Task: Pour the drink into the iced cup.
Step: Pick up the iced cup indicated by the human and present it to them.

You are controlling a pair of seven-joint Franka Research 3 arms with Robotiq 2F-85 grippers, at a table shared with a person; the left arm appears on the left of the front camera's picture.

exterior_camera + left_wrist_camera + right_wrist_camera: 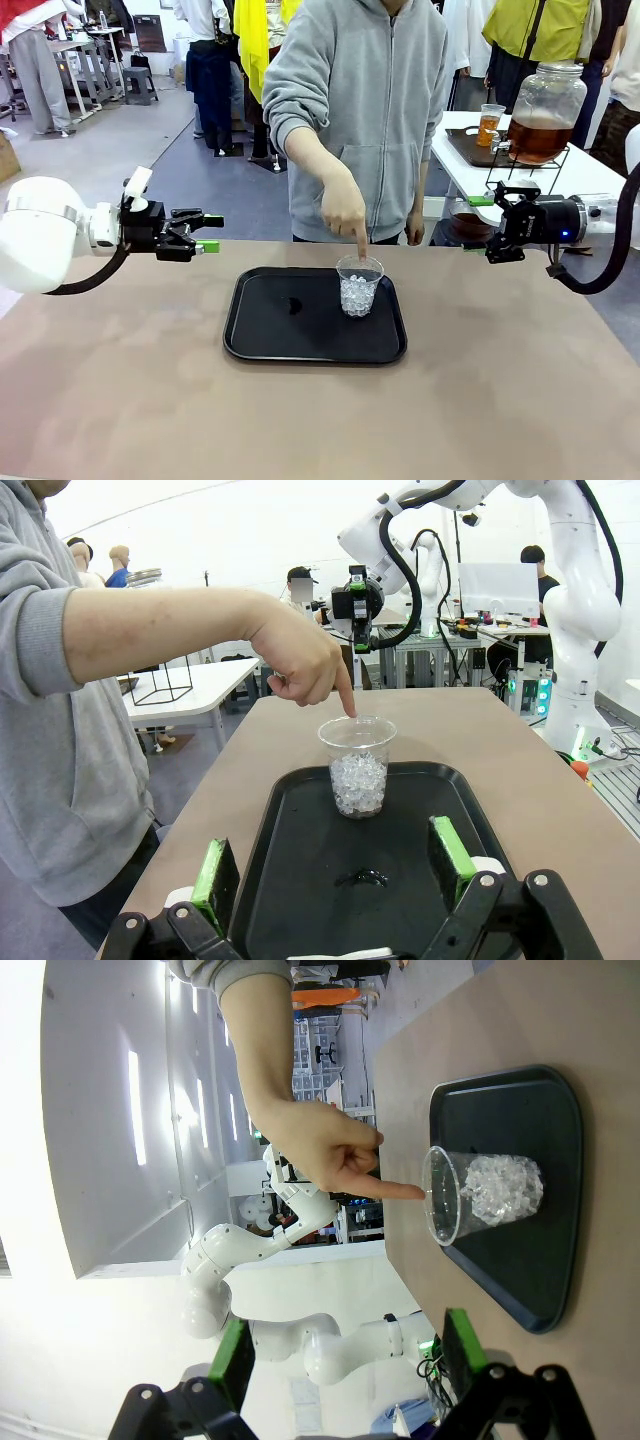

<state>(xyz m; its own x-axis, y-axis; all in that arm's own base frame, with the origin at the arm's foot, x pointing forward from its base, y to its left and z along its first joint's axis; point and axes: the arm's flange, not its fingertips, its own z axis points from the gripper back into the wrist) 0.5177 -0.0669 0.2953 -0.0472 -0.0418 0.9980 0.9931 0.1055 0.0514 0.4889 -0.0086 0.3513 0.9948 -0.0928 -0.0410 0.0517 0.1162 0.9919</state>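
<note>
The iced cup (pixel 359 285), clear plastic and partly filled with ice, stands upright on the right half of a black tray (pixel 270 335). A person's hand (pixel 345 212) points a finger down at its rim. Amber-brown drink fills a small cup (pixel 489 124) on the white side table at the back right. My left gripper (pixel 209 232) hovers open left of the tray, nothing between its pads. To the right of the tray my right gripper (pixel 477 225) is open too. In the left wrist view the iced cup (pixel 358 770) stands ahead of the open gripper (pixel 335 870). The right wrist view holds the iced cup (pixel 485 1195) beyond the open gripper (pixel 345 1355).
A large glass dispenser (pixel 541 112) of amber liquid stands on a wire stand beside the small cup. A small wet mark (pixel 292 305) lies on the tray's left half. The brown table (pixel 320 420) runs wide around the tray. The person in a grey hoodie (pixel 360 90) stands at the far edge.
</note>
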